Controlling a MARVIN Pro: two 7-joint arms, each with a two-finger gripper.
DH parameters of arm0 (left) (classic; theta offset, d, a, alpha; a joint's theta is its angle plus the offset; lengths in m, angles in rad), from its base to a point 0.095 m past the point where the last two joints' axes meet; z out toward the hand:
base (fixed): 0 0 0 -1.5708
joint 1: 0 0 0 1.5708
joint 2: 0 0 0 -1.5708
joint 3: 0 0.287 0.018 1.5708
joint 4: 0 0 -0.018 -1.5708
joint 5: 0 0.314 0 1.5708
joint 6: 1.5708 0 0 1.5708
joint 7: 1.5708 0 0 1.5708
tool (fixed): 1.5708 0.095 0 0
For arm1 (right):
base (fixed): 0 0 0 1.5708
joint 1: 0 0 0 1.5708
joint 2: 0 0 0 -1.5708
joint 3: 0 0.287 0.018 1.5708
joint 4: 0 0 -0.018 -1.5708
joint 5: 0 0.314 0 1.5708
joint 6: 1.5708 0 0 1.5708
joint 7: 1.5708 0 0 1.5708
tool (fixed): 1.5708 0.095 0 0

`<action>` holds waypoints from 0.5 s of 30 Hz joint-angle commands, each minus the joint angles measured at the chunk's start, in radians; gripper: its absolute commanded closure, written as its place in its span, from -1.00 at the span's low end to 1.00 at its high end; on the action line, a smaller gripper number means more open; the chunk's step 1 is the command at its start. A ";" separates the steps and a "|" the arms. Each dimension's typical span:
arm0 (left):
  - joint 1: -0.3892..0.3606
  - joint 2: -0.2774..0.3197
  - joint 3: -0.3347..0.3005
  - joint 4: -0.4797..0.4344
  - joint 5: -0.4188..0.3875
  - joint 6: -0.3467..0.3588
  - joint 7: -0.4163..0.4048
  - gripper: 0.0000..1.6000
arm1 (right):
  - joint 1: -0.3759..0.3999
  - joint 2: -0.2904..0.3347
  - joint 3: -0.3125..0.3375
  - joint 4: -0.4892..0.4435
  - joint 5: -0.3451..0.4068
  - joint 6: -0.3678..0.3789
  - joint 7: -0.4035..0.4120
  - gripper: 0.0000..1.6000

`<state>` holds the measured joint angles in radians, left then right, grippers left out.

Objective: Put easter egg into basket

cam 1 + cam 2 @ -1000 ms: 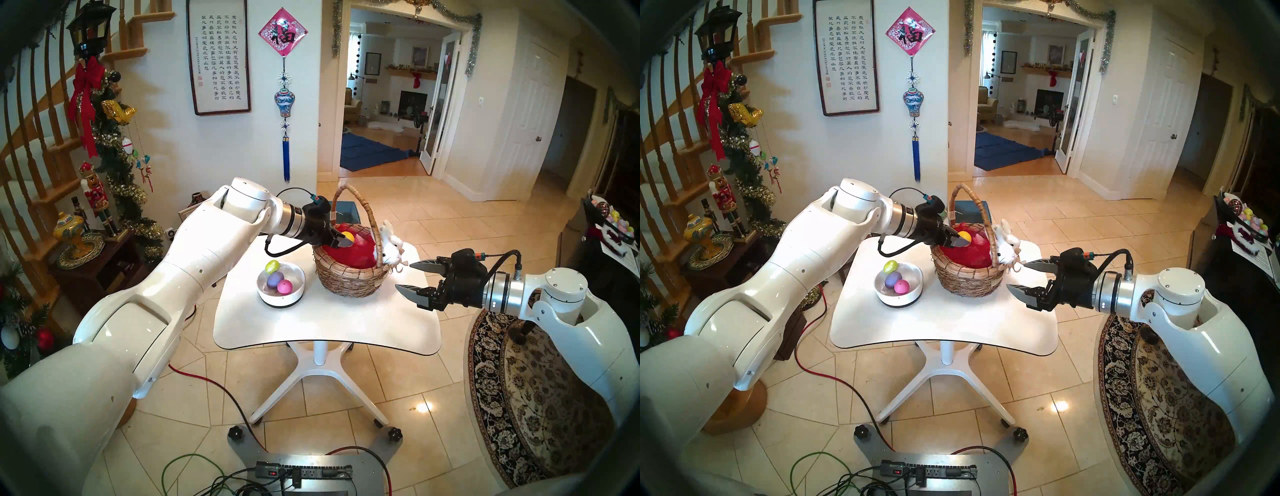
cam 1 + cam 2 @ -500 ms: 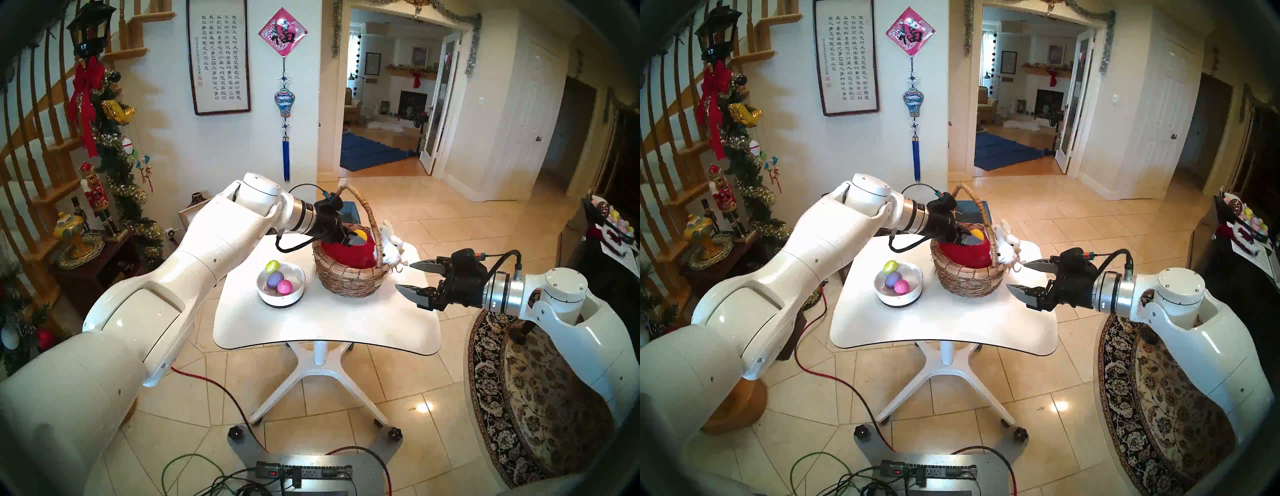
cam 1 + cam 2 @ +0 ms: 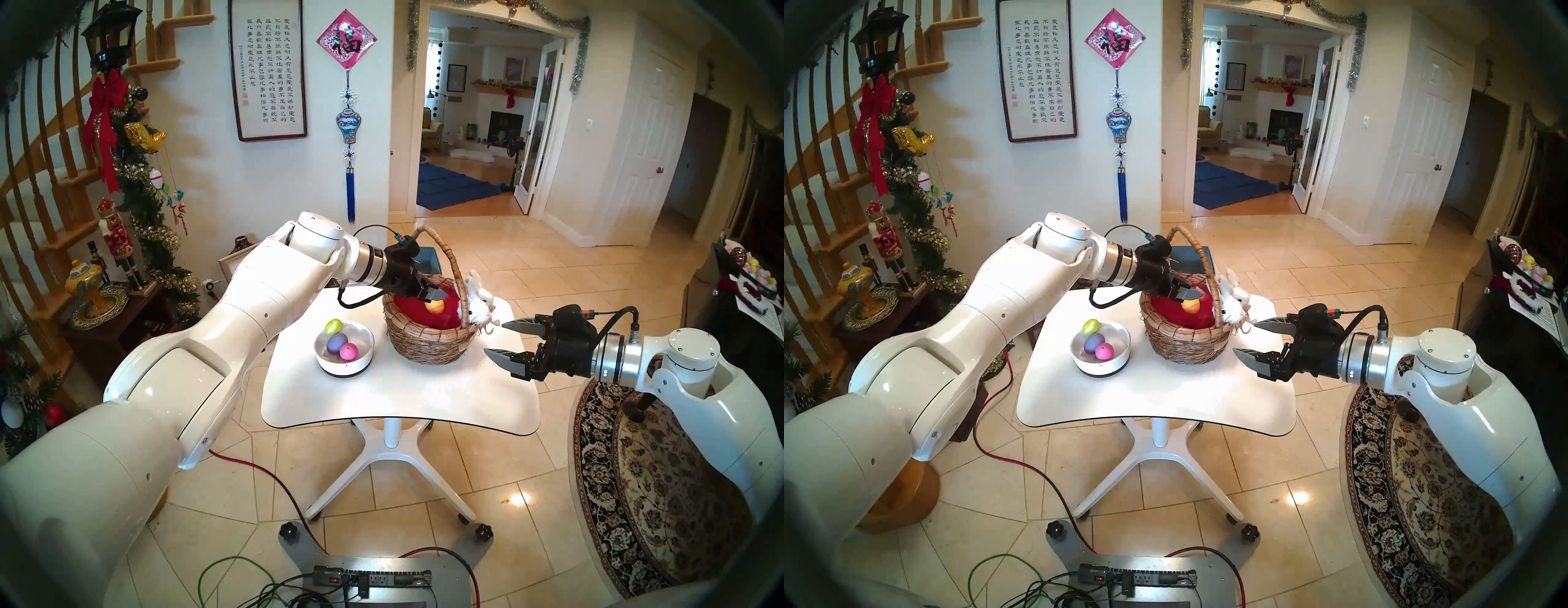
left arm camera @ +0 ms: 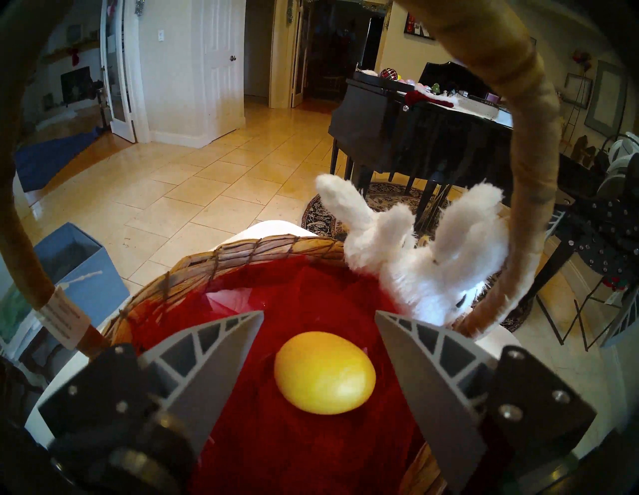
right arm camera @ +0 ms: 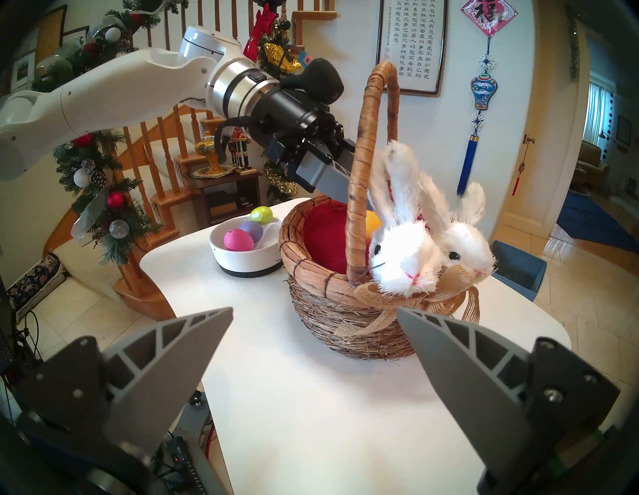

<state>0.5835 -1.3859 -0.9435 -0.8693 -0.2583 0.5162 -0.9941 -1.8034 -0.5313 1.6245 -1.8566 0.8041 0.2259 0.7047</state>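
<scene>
Yellow egg [image 4: 325,372]: lies on basket [image 3: 428,344] lining, released. Left gripper [image 4: 320,340]: wide, empty, above it. Remaining: three eggs in bowl [image 3: 344,364].

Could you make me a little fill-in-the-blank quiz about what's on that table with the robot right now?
1. The egg lying on the red lining inside the basket is ____ in colour.
2. The left hand above that egg stands ____, holding nothing.
3. The white bowl holds ____ eggs.
4. The plush bunnies on the basket's rim are ____ in colour.

Missing words: yellow; open; three; white
</scene>
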 commanded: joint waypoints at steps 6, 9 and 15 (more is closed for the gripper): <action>-0.030 0.008 -0.016 -0.021 -0.006 -0.003 -0.012 -0.70 | 0.002 0.002 0.009 -0.001 0.001 -0.002 -0.001 -1.00; -0.022 0.026 -0.022 -0.030 -0.008 -0.004 -0.021 -0.72 | 0.002 0.002 0.009 -0.001 0.001 -0.002 -0.001 -1.00; -0.005 0.076 -0.030 -0.045 -0.003 -0.019 -0.031 -0.73 | 0.002 0.002 0.009 -0.001 0.001 -0.002 -0.001 -1.00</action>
<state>0.5846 -1.3588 -0.9550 -0.8943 -0.2596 0.5088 -1.0145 -1.8034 -0.5313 1.6245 -1.8566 0.8042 0.2259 0.7046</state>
